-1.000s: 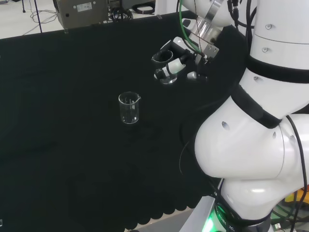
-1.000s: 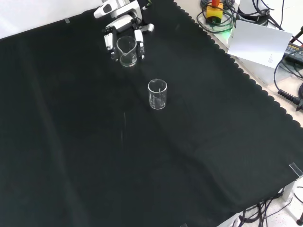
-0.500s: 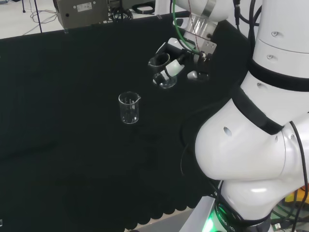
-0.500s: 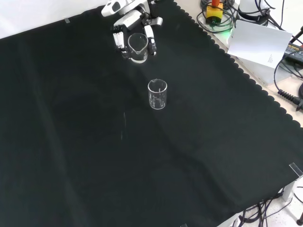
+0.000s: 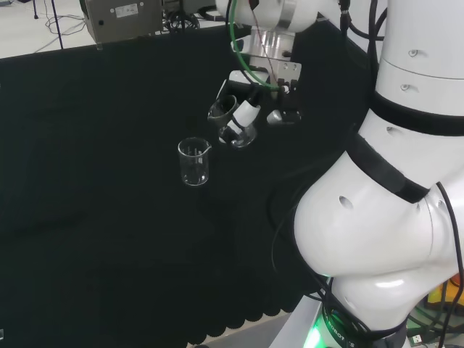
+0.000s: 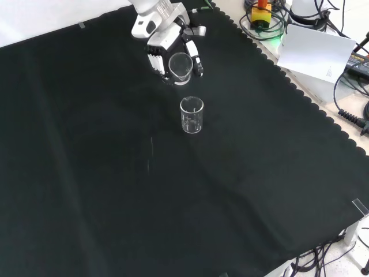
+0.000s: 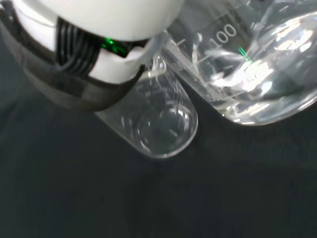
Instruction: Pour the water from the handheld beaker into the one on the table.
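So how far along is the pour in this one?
Done: the hand has its fingers curled round the handheld beaker and holds it above the cloth, close to the beaker on the table. In hand: the held beaker is tilted towards it. Left: the pour itself; no stream shows, and the table beaker looks empty.

arm links (image 5: 370,239): glossy white, rounded, black bands at the joints
screws: small round recesses in the shells
cable (image 5: 243,65): green (black ones alongside)
hand (image 6: 163,43): white shells, black ribbed finger segments
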